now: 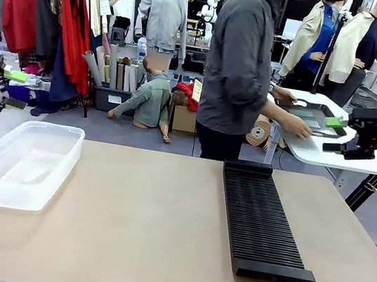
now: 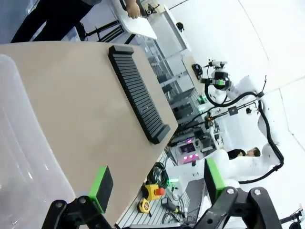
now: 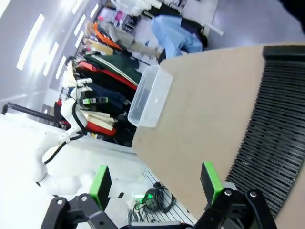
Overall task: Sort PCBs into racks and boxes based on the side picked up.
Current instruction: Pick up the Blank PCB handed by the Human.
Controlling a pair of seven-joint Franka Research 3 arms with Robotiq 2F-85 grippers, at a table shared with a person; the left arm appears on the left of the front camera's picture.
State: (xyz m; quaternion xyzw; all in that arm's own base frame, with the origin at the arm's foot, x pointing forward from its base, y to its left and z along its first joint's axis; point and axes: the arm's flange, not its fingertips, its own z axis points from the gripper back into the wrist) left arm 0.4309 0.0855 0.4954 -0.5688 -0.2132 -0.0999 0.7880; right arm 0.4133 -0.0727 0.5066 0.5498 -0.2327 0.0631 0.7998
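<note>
The long ribbed black rack [image 1: 262,219] lies right of centre on the tan table, and the left wrist view shows this rack [image 2: 138,93] too. At the table's left edge stands the clear box [image 1: 22,162], with nothing in it. My left gripper [image 1: 13,89] hovers open above and behind the box [image 2: 24,157]; its green pads [image 2: 101,188] stand wide apart. My right gripper [image 1: 335,134] hangs open at the far right, off the table, its pads [image 3: 209,181] spread wide. Greenish PCBs [image 1: 306,114] lie in a dark tray on a side table.
A person in a grey hoodie [image 1: 239,63] stands at the far side, one hand [image 1: 297,127] on the tray on the white side table [image 1: 328,155]. Tan table top [image 1: 140,226] lies bare between box and rack. Clothes racks stand behind.
</note>
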